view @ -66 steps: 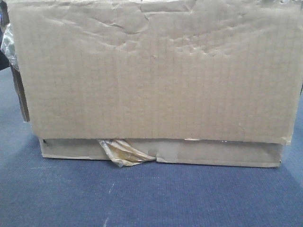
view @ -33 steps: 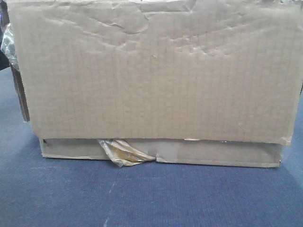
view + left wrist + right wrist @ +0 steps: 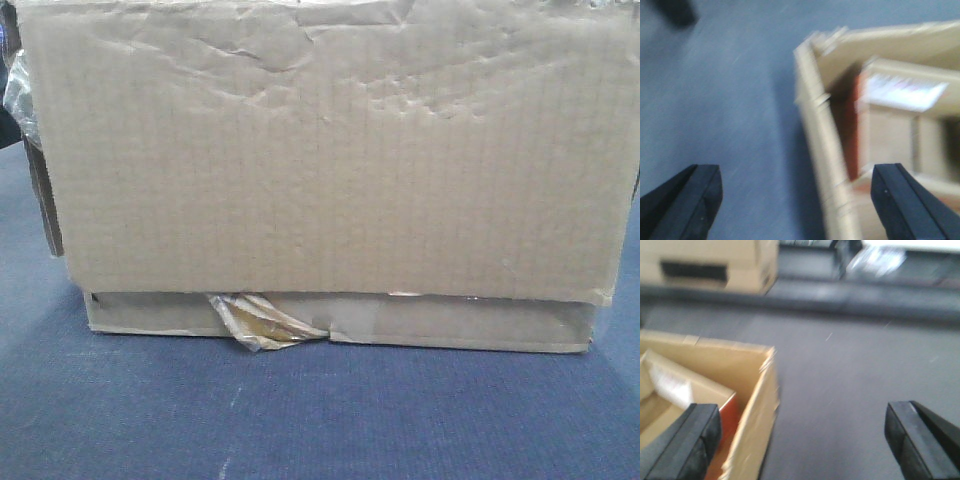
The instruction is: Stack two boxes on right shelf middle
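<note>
In the front view a big brown box point(image 3: 330, 150) with a wrinkled flap hanging over its front wall point(image 3: 450, 325), and torn yellowish tape point(image 3: 260, 322) below, stands on blue carpet. Neither gripper shows there. My left gripper point(image 3: 797, 205) is open and straddles the left wall point(image 3: 825, 150) of an open-topped box: one finger hangs over the carpet, the other over the inside. My right gripper point(image 3: 800, 440) is open too, astride the right wall point(image 3: 757, 420) in the same way. The wrist views are blurred. The shelf's dark lower edge shows at the back of the right wrist view.
Blue-grey carpet point(image 3: 320, 420) spreads around the boxes. Inside the open box lies a smaller carton with a red side point(image 3: 854, 130) and a white label point(image 3: 902, 92). Another cardboard box point(image 3: 715, 265) stands far back, with a dark ledge point(image 3: 840, 295) beside it.
</note>
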{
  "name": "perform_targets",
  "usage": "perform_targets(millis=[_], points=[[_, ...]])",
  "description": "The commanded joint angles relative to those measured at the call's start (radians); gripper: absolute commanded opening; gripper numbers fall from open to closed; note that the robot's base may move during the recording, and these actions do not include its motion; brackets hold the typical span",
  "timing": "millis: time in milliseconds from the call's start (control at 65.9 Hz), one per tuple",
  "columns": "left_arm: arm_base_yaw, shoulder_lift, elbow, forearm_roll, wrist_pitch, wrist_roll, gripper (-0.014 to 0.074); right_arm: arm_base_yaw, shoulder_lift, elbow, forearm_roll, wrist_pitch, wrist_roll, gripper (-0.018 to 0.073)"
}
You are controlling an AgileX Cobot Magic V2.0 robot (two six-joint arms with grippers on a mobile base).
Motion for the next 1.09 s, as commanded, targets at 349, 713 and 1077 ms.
perform_targets(millis=[349,713,1077], points=[[0.027,-0.021,0.266,-0.048,-0.008,0.032,0.0498,0.131,0.330,-0.157,0.013,0.308,-0.011,0.0568],[0.027,0.024,0.277,-0.097,-0.008,0.057,0.0498,0.146,0.452,-0.157,0.042,0.332,-0.011,0.0568],[0.027,0.024,0.168,-0.064,-0.008,0.057,0.0498,0.146,0.472,-0.157,0.042,0.328,-0.011,0.0568]])
